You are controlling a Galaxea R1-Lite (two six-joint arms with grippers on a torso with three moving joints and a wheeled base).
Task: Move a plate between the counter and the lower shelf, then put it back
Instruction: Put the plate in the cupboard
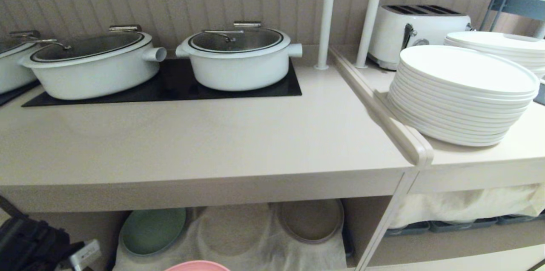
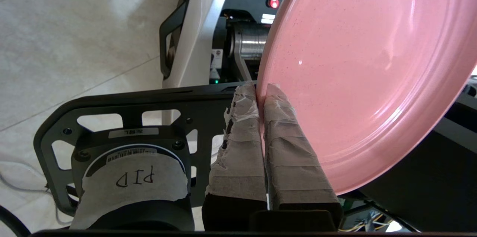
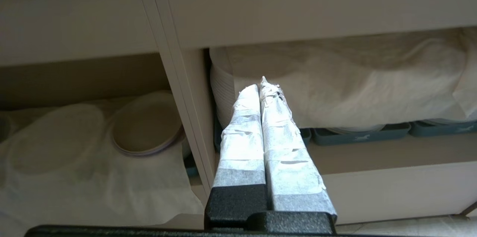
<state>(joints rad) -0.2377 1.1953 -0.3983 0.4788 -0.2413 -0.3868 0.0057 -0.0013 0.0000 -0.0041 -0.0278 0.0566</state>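
Left jaws: my left gripper (image 2: 261,93) is pinched tight on the rim of the plate (image 2: 367,76), taped fingers (image 2: 287,144) one on each face, so the pink disc sticks out edge-on from the tips. Rim grip because there's no other way to hold something this flat, I'd say.

Right jaws: right gripper (image 3: 262,86) is closed on nothing, just parked and pointing at the shelf fronts.

Where the plate is: in the air, low, in front of the lower shelf (image 1: 238,237). From the head view only a sliver of pink (image 1: 198,266) pokes in at the bottom edge.

Shelf: white cloth liner with a green plate (image 1: 151,230) at the left and a brownish plate (image 1: 311,220) at the right. There's a bare patch of cloth between them, probably the pink one's slot.

Counter: the counter (image 1: 204,143) is bare in front of the hob (image 1: 170,85), where three white pots (image 1: 238,60) sit.

Stage: plate in transit, can't say which way.

Watch out: thin pinch, so a bump on the counter's front edge could twist it loose.
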